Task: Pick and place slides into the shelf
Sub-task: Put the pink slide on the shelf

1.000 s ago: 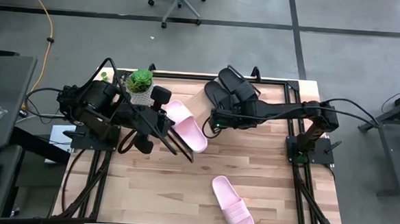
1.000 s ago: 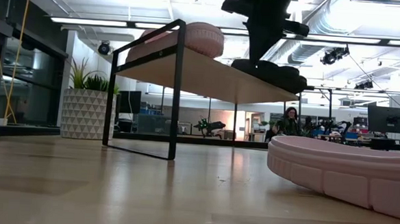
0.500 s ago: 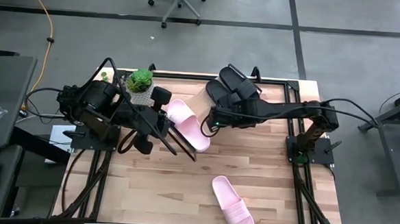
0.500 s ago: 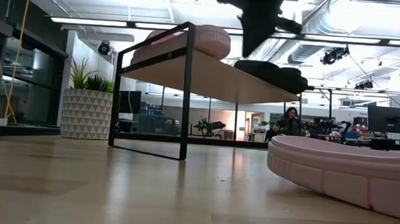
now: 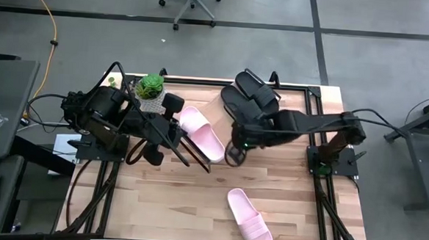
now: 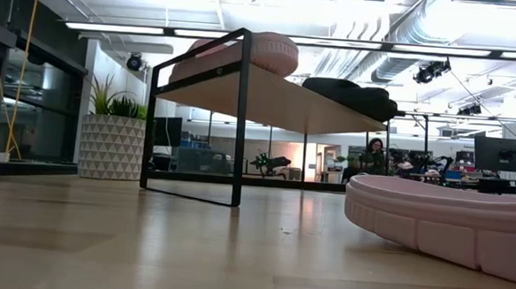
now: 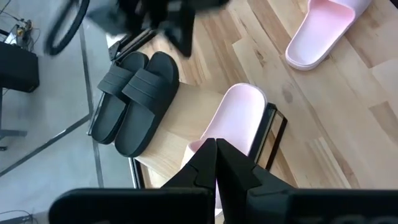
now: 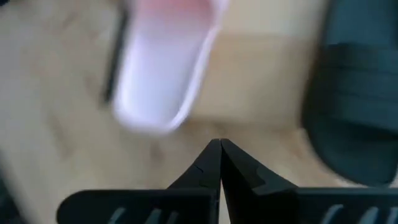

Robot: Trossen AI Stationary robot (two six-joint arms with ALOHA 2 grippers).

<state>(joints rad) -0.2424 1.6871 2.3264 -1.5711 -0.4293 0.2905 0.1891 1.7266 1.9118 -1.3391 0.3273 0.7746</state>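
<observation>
At five o'clock from the clenched, empty right gripper (image 5: 236, 152) lies the last pink slide (image 5: 249, 218), long axis eleven-to-five; left gripper (image 5: 190, 159), also clenched, sits farther.

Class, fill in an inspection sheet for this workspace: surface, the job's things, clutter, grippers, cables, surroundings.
Surface: wooden table, bare at the front left.
Job's things: shelf at the back holds two black slides and one pink slide; second pink slide lies on the table near the front.
Clutter: potted plant at the back left.
Grippers: left gripper shut, empty, by the shelf's pink slide; right gripper shut, empty, above the shelf.
Cables: yellow cable on the floor.
Surroundings: office chair; a person far behind.
</observation>
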